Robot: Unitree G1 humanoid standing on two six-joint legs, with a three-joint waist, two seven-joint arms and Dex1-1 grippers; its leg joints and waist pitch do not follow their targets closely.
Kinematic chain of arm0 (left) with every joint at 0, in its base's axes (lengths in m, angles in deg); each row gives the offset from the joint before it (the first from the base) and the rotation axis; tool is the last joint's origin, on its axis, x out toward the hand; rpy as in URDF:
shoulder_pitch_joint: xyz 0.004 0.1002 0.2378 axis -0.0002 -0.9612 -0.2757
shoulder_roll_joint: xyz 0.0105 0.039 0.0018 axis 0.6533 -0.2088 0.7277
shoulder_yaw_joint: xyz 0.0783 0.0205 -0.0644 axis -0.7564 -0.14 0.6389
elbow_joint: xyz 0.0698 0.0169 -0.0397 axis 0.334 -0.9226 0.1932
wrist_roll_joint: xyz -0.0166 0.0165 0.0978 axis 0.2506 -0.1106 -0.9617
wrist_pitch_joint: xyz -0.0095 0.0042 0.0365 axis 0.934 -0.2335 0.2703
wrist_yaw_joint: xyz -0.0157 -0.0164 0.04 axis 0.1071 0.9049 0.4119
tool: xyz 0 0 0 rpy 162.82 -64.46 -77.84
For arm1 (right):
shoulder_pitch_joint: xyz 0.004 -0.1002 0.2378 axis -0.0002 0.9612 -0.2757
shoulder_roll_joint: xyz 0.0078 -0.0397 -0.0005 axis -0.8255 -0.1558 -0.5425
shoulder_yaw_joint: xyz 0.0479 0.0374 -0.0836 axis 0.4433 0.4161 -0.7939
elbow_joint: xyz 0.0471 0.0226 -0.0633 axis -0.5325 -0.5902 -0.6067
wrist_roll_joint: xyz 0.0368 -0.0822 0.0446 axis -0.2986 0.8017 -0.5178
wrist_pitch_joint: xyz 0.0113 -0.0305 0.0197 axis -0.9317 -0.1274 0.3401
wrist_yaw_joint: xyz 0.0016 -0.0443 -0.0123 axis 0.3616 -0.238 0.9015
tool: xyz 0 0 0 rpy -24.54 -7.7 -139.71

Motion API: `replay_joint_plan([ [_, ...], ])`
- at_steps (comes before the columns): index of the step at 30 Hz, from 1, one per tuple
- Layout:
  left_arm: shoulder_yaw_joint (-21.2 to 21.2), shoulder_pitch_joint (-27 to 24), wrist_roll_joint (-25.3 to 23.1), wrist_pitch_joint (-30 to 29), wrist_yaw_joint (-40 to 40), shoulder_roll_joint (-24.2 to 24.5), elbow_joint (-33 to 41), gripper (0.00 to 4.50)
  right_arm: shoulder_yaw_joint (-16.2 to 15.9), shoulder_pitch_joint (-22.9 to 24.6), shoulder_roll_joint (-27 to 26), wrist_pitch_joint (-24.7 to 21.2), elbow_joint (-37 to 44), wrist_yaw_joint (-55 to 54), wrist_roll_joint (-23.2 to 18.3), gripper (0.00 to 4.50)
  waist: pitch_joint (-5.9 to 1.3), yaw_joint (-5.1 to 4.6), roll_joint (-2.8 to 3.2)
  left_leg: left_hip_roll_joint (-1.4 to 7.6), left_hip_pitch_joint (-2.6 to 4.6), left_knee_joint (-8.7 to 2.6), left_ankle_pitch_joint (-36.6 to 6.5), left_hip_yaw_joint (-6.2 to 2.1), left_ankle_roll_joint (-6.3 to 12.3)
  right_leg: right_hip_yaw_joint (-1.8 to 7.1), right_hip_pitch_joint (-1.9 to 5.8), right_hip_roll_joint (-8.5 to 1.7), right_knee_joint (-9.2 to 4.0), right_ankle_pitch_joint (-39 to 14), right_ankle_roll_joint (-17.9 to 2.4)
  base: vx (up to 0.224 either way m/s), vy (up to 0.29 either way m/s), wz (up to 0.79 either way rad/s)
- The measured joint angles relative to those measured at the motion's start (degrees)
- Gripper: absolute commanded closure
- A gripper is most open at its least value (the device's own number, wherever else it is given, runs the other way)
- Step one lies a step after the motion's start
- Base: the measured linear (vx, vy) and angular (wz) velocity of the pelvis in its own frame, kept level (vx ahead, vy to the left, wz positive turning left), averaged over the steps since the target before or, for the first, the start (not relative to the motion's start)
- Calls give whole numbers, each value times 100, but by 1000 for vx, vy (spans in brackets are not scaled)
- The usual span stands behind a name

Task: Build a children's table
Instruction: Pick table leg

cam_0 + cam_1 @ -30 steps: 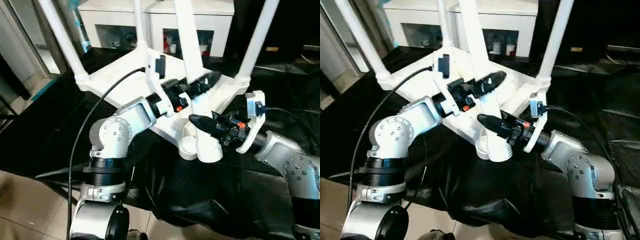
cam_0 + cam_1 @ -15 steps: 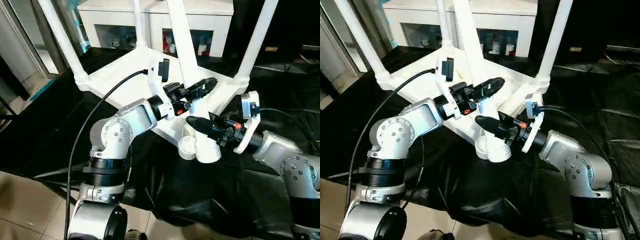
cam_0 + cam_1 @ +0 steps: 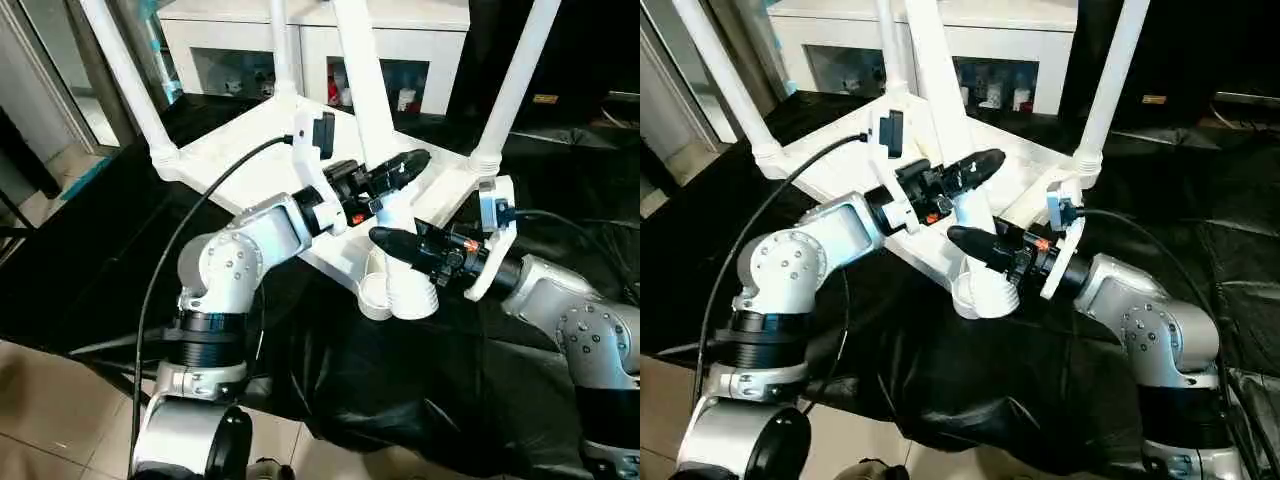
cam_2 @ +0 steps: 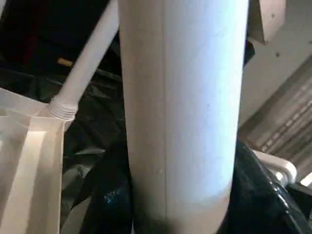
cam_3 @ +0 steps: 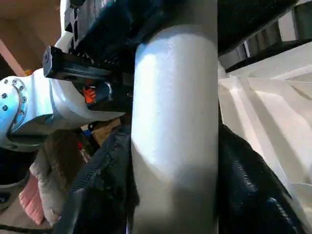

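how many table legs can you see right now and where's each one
4. Far-left leg, back leg and far-right leg stand in corner sockets of the upturned table top. The fourth leg is at the near corner, between both grippers.

A big black cloth (image 3: pixel 430 400) covers the low work surface, and it is wrinkled and shiny. The white table top (image 3: pixel 250 160) lies upside down right on this cloth, under both sets of robot fingers. Its near corner sticks out just below them. Past the cloth's edge, on the robot's left, is a floor of pale tiles (image 3: pixel 50 400).
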Motion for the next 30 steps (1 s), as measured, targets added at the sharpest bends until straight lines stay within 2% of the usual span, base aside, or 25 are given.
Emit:
replay_joint_plan([
  [3, -148, 68, -21, -27, 254, 207, -95, 262, -101, -57, 209, -35, 1, 38, 45, 152, 0, 0, 0, 0, 0, 0, 0, 0, 0, 0, 0, 0, -1, 0, 0, 0, 0, 0],
  [5, -238, 84, -32, -30, 431, 311, -104, 262, -174, -105, 292, -50, 3, 68, 113, 149, 0, -1, 0, 0, 0, 0, 0, 1, -1, 0, 0, 0, -1, 0, 0, 0, 0, 0],
  [12, -697, 373, -124, -104, 1172, 648, -262, 263, -457, -436, 858, -583, 3, 452, 124, 149, 0, -1, 0, -1, 2, -2, 0, 2, -1, 2, 1, 0, -1, 1, -2, 0, 0, 0],
  [17, -817, 382, -146, -103, 1317, 709, -322, 263, -621, -456, 874, -802, -63, 460, 128, 149, 1, -9, 0, 0, 2, -3, 0, 2, -1, 2, 0, 0, 1, 2, -3, 0, 0, 0],
  [30, -868, 412, -185, -13, 1605, 733, -394, 263, -680, -589, 861, -1146, -245, 585, 6, 149, 1, 1, -1, -1, 2, -3, 0, 3, -1, 3, 0, 0, 0, 3, -4, 0, 0, 0],
])
